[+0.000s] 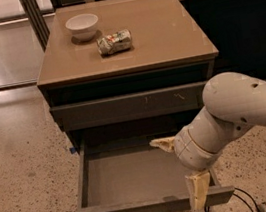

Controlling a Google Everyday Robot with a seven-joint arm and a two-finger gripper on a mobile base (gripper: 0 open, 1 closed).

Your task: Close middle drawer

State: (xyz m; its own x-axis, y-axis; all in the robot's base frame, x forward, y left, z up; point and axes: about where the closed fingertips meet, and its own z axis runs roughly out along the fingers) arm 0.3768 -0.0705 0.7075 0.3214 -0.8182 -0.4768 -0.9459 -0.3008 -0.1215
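The middle drawer point(150, 207) stands pulled far out of the cabinet, its plain dark front toward me and its empty rectangular tray point(129, 174) showing. My gripper point(177, 171) hangs over the drawer's right part, on a thick white arm point(245, 109) that comes in from the right. Its cream fingers are spread apart. One finger point(162, 144) points left over the tray. The other finger point(199, 192) points down and overlaps the front edge near the right corner. The gripper holds nothing.
Above the open drawer is a shut front with pale scratch marks point(128, 107). On the tan cabinet top point(172, 35) stand a white bowl point(82, 25) and a crushed can point(114, 42). Black cables point(240, 200) lie on the speckled floor at the bottom right.
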